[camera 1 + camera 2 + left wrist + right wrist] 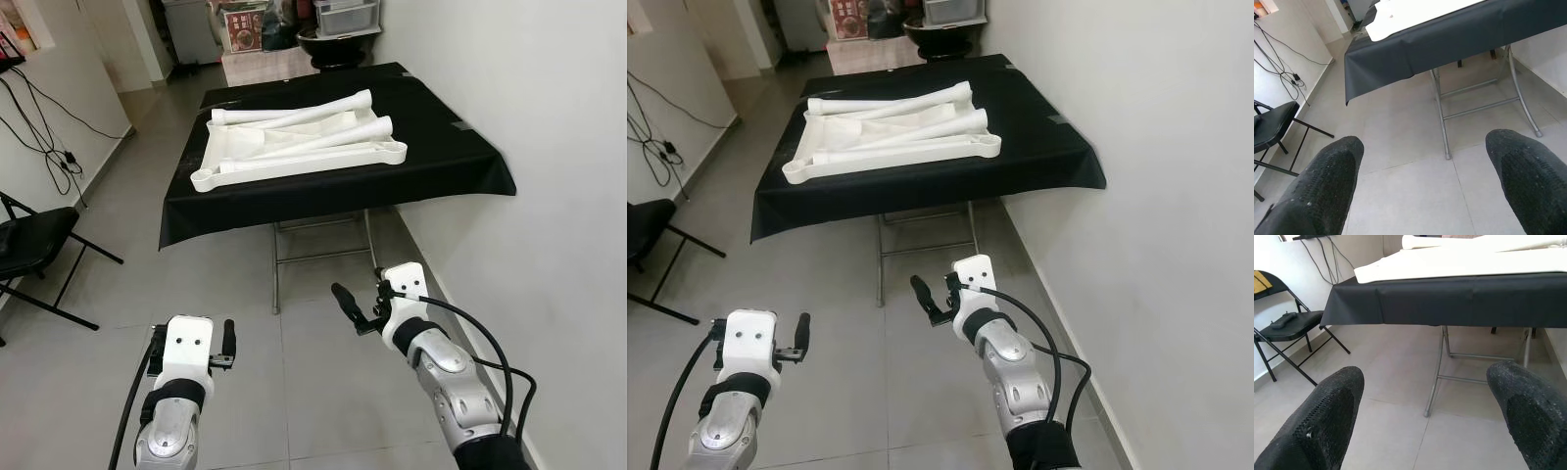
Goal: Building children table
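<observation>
**Q:** ok so where are the table parts right now? and what are your grippers doing?

**A:** The white plastic tabletop [294,157] is lying flat on the black-draped folding table [441,162], closer to that table's near-left corner than to the wall side. It sits like a shallow tray, and the white legs [323,125] are piled loose across it, long tubes lying in two groups, one along its far side and one along its near side. One leg end pokes out near the tabletop's right corner. Can't count the legs for sure from here, they overlap.

**Q:** and your hands?

**A:** Both empty. My left gripper [1420,181] is released, fingers spread wide apart, hovering high over the grey tile floor [294,392], well short of the table's near edge. My right gripper [1425,421] is the same deal, fingers parted, nothing between them, raised a little higher and pointing at the table's metal frame [318,257].

**Q:** anything else around?

**A:** A black folding chair [34,245] off to my left by the wall, with some cables [44,137] hanging down that wall. White wall [549,196] runs along the table's right edge.
</observation>
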Robot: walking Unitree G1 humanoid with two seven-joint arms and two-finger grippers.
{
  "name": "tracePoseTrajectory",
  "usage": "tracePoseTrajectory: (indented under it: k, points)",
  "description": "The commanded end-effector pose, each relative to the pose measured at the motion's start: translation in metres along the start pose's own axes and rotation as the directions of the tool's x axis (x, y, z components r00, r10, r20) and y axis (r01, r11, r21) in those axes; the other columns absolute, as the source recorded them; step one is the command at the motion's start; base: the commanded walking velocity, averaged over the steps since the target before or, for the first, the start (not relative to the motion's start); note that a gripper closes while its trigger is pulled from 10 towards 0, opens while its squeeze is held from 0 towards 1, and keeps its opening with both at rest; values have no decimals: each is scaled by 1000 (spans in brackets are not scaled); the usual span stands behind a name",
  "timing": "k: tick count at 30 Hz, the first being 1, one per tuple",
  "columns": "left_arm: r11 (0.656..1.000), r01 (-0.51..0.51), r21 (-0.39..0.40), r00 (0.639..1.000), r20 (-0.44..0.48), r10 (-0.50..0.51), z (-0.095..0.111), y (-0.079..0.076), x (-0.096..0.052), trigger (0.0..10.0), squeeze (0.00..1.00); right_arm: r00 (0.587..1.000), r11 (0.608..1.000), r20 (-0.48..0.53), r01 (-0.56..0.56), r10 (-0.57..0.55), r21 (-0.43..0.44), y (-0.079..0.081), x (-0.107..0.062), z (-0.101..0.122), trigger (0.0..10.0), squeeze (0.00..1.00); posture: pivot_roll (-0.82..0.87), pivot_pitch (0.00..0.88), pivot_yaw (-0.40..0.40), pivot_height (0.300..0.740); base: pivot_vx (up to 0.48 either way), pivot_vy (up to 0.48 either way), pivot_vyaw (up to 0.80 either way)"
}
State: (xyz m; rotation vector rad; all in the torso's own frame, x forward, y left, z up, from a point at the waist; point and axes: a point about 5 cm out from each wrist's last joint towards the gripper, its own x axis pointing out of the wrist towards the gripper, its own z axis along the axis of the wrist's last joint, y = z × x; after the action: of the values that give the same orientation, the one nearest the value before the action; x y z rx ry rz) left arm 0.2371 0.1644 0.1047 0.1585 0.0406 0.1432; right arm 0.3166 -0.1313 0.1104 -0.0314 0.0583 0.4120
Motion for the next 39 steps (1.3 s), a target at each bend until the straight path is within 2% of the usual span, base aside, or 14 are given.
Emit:
tracePoseTrajectory:
  k: [1, 29, 32, 35, 37, 38, 39]
  points:
    - [1000, -11, 7, 999, -33, 11, -6, 4, -1, 10000, 0, 1000, 1000, -2, -12, 12, 13, 3, 2, 1, 10000, 0, -61, 61, 82, 740, 0, 0, 0]
    - [1000, 16, -20, 998, -59, -17, -9, 5, 1, 10000, 0, 1000, 1000, -3, -28, 28, 13, 4, 3, 1, 10000, 0, -73, 51, 95, 740, 0, 0, 0]
    - [995, 69, -66, 997, -34, -72, -6, 5, -1, 10000, 0, 1000, 999, 2, -29, 29, -14, 5, 5, 3, 10000, 0, -78, 41, 99, 740, 0, 0, 0]
    - [993, 90, -75, 996, -19, -91, -4, 5, -1, 10000, 0, 999, 999, 7, -31, 31, -24, 5, 6, 4, 10000, 0, -77, 40, 100, 740, 0, 0, 0]
    - [995, 104, 8, 994, 25, -104, 1, 7, -2, 10000, 0, 999, 999, 16, -46, 46, -24, 7, 7, 5, 10000, 0, -77, 29, 112, 740, 0, 0, 0]
    - [995, 104, 8, 994, 25, -104, 1, 7, -2, 10000, 0, 999, 999, 16, -46, 46, -24, 7, 7, 5, 10000, 0, -77, 29, 112, 740, 0, 0, 0]
    - [994, 103, 45, 994, 31, -104, 3, 7, -2, 10000, 0, 999, 998, 20, -50, 51, -23, 8, 7, 5, 10000, 0, -77, 29, 112, 740, 0, 0, 0]
